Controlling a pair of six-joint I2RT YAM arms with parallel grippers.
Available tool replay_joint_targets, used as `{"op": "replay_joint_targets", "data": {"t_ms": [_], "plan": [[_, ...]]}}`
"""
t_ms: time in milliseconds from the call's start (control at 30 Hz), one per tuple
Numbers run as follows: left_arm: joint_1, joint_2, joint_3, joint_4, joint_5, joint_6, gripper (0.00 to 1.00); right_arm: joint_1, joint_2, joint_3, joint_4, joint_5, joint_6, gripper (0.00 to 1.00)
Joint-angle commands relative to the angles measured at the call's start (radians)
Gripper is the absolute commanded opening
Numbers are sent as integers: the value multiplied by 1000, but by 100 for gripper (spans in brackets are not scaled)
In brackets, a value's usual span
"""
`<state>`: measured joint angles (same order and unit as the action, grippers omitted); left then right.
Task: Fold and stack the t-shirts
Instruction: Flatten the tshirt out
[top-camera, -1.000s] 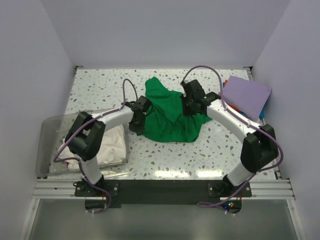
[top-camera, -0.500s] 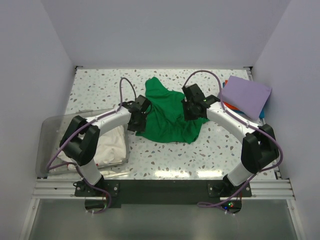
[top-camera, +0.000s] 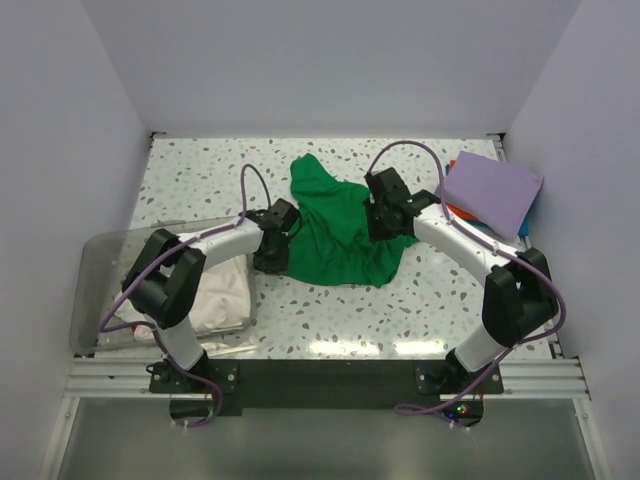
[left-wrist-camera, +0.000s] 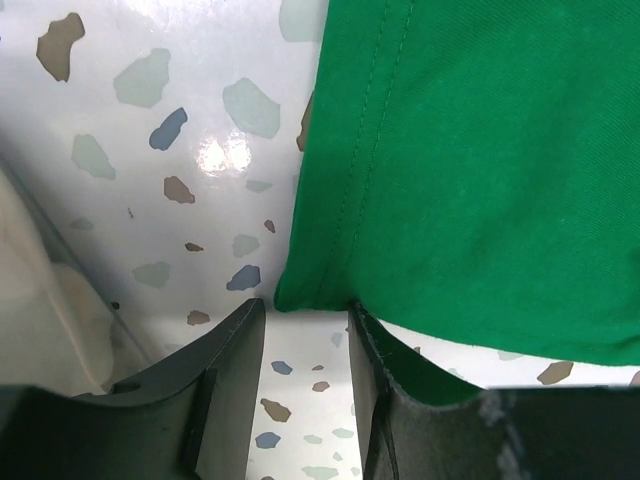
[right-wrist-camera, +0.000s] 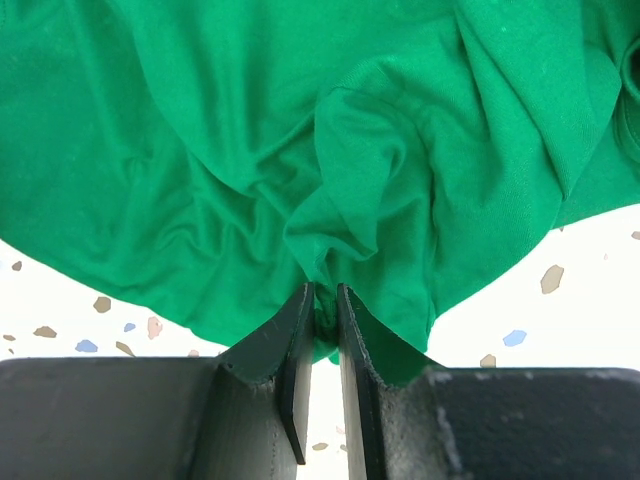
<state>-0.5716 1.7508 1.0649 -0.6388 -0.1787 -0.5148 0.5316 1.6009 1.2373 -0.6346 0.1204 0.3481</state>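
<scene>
One crumpled green t-shirt lies mid-frame on the speckled table. Narrow right pincer nips a soft wrinkled fold; left pincer gapes, stitched hem corner just at its tips.

This is looking like a robot test booth in a lab, not a home. Plain pale walls are closing the speckled surface on three sides. The left arm and right arm are standing on a metal rail, and purple cables are looping over them.
</scene>
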Motion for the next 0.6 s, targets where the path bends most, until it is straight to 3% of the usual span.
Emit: {"op": "replay_joint_targets", "data": {"t_ms": [0, 567], "plan": [[9, 9, -17, 24, -16, -14, 43, -4, -38, -10, 12, 8, 12, 20], [16, 26, 0, 79, -10, 6, 41, -4, -64, -27, 7, 19, 11, 21]]}}
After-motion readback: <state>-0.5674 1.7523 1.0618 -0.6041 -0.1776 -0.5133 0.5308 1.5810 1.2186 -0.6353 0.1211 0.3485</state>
